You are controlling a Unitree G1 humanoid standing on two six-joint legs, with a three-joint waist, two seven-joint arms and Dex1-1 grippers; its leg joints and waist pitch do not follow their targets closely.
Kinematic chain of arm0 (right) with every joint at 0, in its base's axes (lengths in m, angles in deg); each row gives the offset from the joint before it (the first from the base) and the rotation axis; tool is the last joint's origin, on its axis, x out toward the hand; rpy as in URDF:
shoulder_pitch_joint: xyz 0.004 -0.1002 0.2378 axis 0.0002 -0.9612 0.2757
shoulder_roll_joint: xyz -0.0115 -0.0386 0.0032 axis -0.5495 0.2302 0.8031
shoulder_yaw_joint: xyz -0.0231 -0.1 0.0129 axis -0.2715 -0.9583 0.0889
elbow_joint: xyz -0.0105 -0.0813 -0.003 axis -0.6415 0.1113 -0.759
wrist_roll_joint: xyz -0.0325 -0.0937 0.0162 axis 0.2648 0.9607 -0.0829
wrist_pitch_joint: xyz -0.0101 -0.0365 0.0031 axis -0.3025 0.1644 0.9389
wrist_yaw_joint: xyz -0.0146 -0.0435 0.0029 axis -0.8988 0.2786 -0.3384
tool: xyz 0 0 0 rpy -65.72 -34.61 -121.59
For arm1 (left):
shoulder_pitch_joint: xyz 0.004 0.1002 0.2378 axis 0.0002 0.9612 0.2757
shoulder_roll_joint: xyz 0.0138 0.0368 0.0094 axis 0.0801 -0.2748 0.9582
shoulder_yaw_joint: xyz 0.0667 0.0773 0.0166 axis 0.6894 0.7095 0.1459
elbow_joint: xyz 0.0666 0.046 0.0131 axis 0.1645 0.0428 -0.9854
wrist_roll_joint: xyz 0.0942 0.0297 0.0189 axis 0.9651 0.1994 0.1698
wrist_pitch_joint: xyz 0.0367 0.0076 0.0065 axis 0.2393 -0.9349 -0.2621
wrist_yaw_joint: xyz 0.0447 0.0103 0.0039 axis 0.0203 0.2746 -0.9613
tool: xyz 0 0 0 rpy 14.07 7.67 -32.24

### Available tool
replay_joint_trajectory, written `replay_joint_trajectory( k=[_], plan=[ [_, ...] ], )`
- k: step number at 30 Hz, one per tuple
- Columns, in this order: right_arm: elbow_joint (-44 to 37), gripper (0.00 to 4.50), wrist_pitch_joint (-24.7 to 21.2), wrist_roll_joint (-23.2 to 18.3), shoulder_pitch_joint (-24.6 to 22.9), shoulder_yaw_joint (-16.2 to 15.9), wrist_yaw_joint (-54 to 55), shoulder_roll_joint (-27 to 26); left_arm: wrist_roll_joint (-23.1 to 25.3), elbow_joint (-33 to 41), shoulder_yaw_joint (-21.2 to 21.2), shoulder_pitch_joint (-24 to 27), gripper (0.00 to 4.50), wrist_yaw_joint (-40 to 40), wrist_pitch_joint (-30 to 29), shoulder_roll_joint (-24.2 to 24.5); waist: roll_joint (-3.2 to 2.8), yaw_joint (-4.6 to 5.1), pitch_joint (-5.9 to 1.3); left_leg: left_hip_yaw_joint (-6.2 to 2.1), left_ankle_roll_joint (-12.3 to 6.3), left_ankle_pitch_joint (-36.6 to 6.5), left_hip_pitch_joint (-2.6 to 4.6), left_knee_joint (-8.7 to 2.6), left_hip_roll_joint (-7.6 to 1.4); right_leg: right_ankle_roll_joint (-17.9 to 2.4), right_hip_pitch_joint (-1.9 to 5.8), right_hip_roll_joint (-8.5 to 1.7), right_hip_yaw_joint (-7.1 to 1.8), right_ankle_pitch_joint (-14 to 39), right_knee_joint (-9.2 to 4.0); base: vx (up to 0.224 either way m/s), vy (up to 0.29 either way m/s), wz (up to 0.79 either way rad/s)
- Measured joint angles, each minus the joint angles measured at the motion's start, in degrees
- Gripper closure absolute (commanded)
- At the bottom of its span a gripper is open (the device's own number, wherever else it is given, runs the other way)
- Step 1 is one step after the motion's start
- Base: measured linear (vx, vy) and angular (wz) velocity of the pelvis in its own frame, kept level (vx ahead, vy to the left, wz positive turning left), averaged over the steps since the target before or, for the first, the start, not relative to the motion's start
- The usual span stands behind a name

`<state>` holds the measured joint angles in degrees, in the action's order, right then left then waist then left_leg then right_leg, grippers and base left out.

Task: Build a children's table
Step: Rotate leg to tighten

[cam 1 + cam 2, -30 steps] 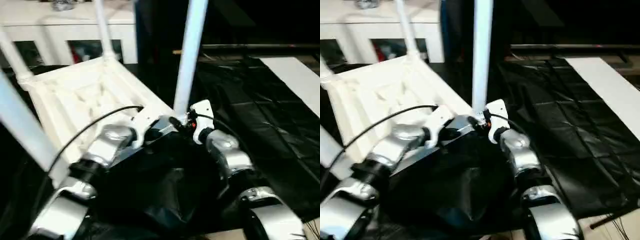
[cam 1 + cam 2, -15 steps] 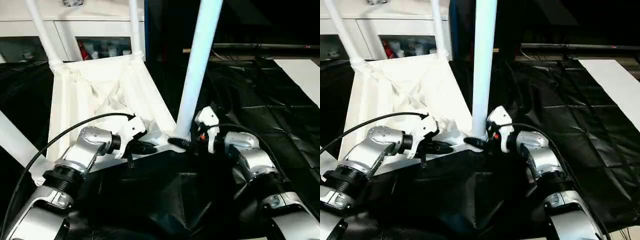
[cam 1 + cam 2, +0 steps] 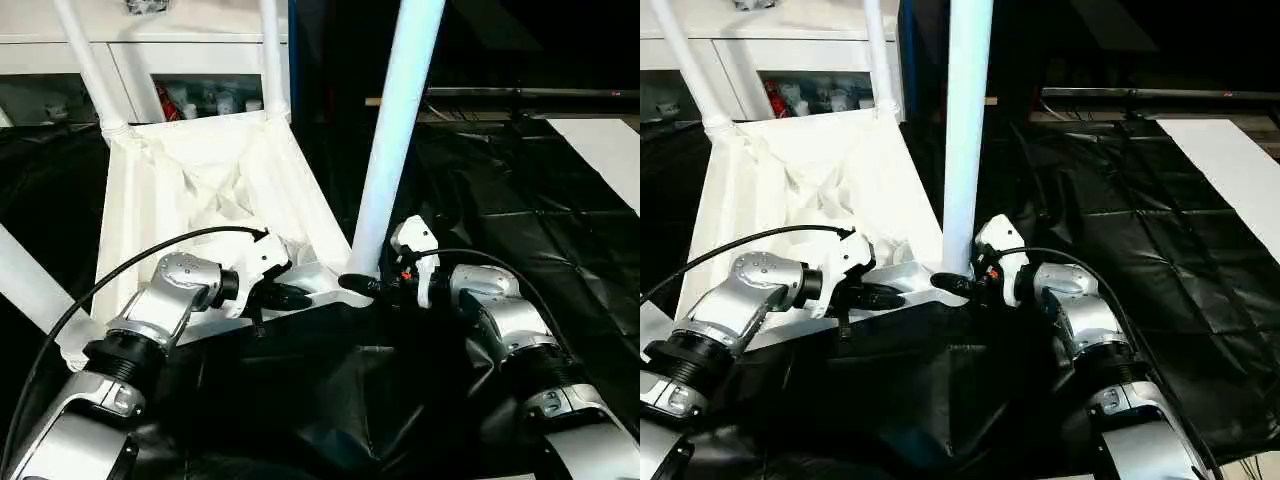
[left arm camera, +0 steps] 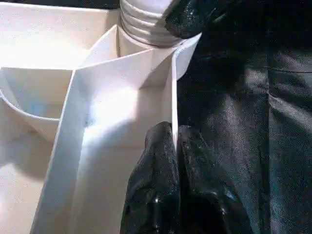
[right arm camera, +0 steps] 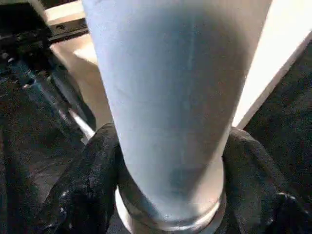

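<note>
- From the head views we see the table (image 3: 200,190) lying upside down on a surface draped in crinkled black sheeting (image 3: 520,200), ribbed underside up, at about 10 o'clock from our grippers.
- Four white tube legs rise from its corners; the near leg (image 3: 395,130) stands at 12 o'clock from the right gripper (image 3: 362,285), and its top is cut off by the frame.
- The two far legs (image 3: 268,50) and the leg at 9 o'clock are cut off too.
- Our left wrist view adds what the head views cannot: the left gripper (image 4: 173,151) has its two black fingers pinched tight on the thin upright rim wall of the table, one finger each side.
- That view also shows the ridged collar of the near leg seated in its round corner socket (image 4: 146,29), with a black fingertip of the other gripper against it.
- Our right wrist view shows the right gripper's fingers (image 5: 85,185) standing either side of the near leg's smooth, tapered base; we cannot tell whether they press it or merely flank it.
- The plastic is glossy white, with thin crossing ribs.
- Behind, at 11 o'clock, a white cabinet (image 3: 150,60) with glass doors holds small items too blurred to name.
- A pale board (image 3: 605,150) lies at 2 o'clock.
</note>
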<state>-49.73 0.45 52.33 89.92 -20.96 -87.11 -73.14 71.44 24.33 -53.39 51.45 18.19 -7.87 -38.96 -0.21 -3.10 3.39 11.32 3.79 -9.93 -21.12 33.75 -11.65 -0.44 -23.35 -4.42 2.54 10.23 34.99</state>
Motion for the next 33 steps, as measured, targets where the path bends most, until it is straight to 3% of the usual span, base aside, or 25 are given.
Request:
replay_joint_trajectory(
  k=[6,11,13,19,21,25,27,30,33],
  plan=[
    [7.5,1.89,0.9,0.5,3.3,5.1,21.3,-7.1,2.6,-4.5,-1.4,-3.1,4.50,-11.9,-2.4,-6.0,-0.36,1.37,-0.03,-0.02,0.01,0.0,0.19,0.06,0.02,0.3,0.13,0.00,-0.03,0.2,0.00,-0.009,0.000,0.00],
    [11.5,1.90,-0.5,1.3,7.0,8.7,40.5,-12.0,3.3,-8.9,-3.5,-6.4,4.50,-24.4,-6.8,-13.8,-0.67,1.19,0.01,-0.08,0.00,0.0,0.12,0.07,0.09,0.3,0.17,-0.02,-0.01,0.2,-0.17,-0.020,0.000,0.00],
    [12.1,1.90,-0.3,1.8,7.4,8.9,43.1,-12.6,3.4,-9.5,-3.5,-6.9,4.50,-26.7,-7.1,-15.3,-0.72,1.16,-0.03,-0.08,0.00,0.0,0.10,0.06,0.10,0.3,0.27,-0.02,-0.02,0.2,-0.33,0.000,0.000,0.00],
    [13.4,1.90,1.8,2.3,7.6,9.1,42.5,-12.8,3.6,-9.9,-3.5,-7.3,4.50,-27.7,-7.1,-16.7,-0.89,1.14,-0.14,-0.05,-0.02,0.0,-0.03,-0.04,0.12,0.3,0.43,-0.03,-0.04,0.2,-0.83,0.000,0.000,0.00],
    [13.6,1.20,2.4,2.4,7.6,9.6,41.8,-12.7,3.7,-9.9,-3.5,-7.3,4.50,-27.7,-7.1,-16.6,-0.89,1.14,-0.14,-0.04,-0.03,0.0,-0.03,-0.06,0.12,0.3,0.43,-0.03,-0.04,0.2,-0.82,0.000,0.000,0.00],
    [13.1,1.00,3.6,1.2,7.3,9.8,37.0,-12.5,4.1,-9.6,-3.8,-7.3,4.50,-28.5,-6.8,-15.5,-0.81,1.45,-0.10,-0.06,-0.03,0.0,-0.02,-0.17,0.10,0.3,0.32,-0.02,0.05,0.2,-0.81,0.000,0.000,0.00],
    [11.9,0.77,3.3,1.0,7.1,9.1,32.7,-11.2,4.1,-8.8,-3.8,-6.9,4.50,-28.3,-6.9,-14.7,-0.73,1.63,-0.04,-0.10,-0.03,0.0,-0.02,-0.18,0.05,0.3,0.22,-0.02,0.15,0.1,-0.81,0.000,0.000,0.00],
    [9.8,0.77,2.5,0.5,6.5,7.9,27.7,-9.8,4.1,-7.1,-3.6,-5.9,4.50,-26.8,-7.0,-13.5,-0.66,1.75,-0.01,-0.12,-0.03,0.0,0.01,-0.26,0.01,0.3,0.12,-0.01,0.22,0.1,-0.81,0.000,0.000,0.00],
    [3.6,0.77,0.8,-0.4,2.8,4.5,17.0,-4.1,3.7,-1.1,-2.2,-2.8,4.50,-20.9,-7.8,-9.5,-0.46,1.44,-0.03,-0.12,-0.02,0.0,-0.02,-0.35,-0.01,0.3,0.07,0.00,0.26,0.0,-0.78,0.000,0.000,0.00]
  ],
)
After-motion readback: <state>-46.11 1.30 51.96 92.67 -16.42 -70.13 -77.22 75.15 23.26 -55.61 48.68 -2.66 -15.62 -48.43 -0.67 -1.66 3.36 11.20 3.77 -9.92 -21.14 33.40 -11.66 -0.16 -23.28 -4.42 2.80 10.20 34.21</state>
